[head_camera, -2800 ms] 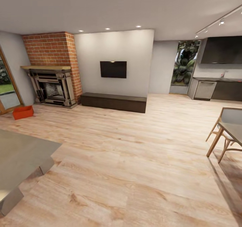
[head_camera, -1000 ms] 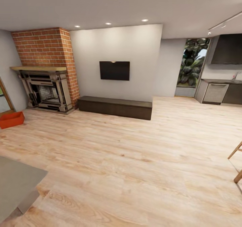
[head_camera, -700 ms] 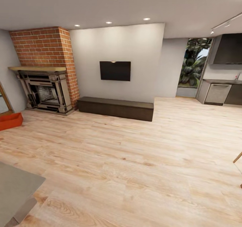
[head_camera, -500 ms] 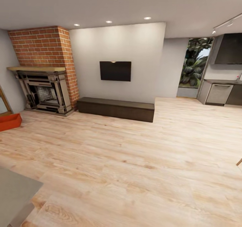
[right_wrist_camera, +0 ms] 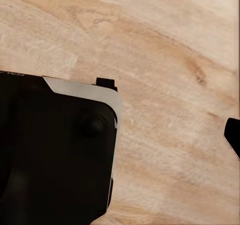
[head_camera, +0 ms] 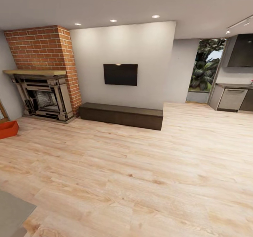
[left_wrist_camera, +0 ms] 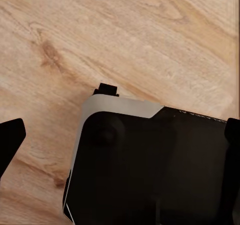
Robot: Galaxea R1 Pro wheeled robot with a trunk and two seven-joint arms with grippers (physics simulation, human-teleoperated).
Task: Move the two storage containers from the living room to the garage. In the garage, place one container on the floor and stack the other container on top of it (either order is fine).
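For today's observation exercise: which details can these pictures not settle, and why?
- Storage container: head view, cut by the picture's edge; its contents and full shape are hidden.
- Grey surface: head view, just a corner shows; unidentifiable.
- Left gripper, right gripper: wrist views, fingertips at the edges, apparently spread.

Bright, even light — three recessed ceiling spots glowing; daylight at the window. Shadows faint. Render soft, straight lines bowed toward edges — wrist views slightly blurred.
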